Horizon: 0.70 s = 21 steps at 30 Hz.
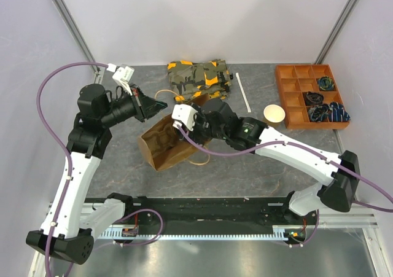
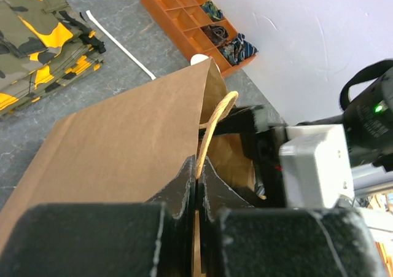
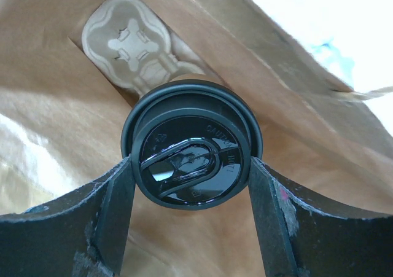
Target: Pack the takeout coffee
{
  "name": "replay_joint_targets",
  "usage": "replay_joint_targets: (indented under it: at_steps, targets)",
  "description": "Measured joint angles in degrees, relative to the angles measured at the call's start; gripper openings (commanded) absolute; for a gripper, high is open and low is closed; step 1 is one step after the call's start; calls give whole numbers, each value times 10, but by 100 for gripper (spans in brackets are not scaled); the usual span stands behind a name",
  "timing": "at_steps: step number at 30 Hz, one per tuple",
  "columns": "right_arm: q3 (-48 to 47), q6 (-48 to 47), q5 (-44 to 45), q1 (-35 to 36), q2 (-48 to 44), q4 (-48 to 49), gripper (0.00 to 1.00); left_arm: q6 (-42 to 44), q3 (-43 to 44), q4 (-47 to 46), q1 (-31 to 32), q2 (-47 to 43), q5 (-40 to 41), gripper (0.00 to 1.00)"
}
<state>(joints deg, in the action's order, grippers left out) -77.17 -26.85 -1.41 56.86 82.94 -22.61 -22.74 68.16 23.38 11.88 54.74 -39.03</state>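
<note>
Grey mottled tabletop (image 1: 258, 160). Just toward 9 o'clock of centre rests a brown paper bag (image 1: 161, 143). At 12 o'clock lies folded camouflage cloth (image 1: 198, 77); at 1 o'clock, a white straw (image 1: 244, 93); at 2 o'clock, an orange compartment tray (image 1: 288, 99), with a lidless paper cup (image 1: 274, 113) just beside its left wall.

Top cam: high behind the arm bases (image 1: 58, 246), looking down on the whole table (image 1: 123, 166). Left wrist cam looks along the left claw (image 2: 196, 172), v. close to the paper bag (image 2: 123, 136), orange tray (image 2: 175, 7) beyond; both also in top view. Right wrist cam prob. inside the bag, lens nearly on the takeout coffee (image 3: 191, 154).
</note>
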Motion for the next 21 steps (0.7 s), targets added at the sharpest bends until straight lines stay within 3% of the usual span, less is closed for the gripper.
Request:
replay_joint_targets:
  at_steps: [10,21]
  targets:
    - [26,72,45,13,15,31,57,-45,-9,-2,-4,-6,59,2]
    - [30,118,108,14,50,51,56,-93,-28,1,-58,-8,73,2]
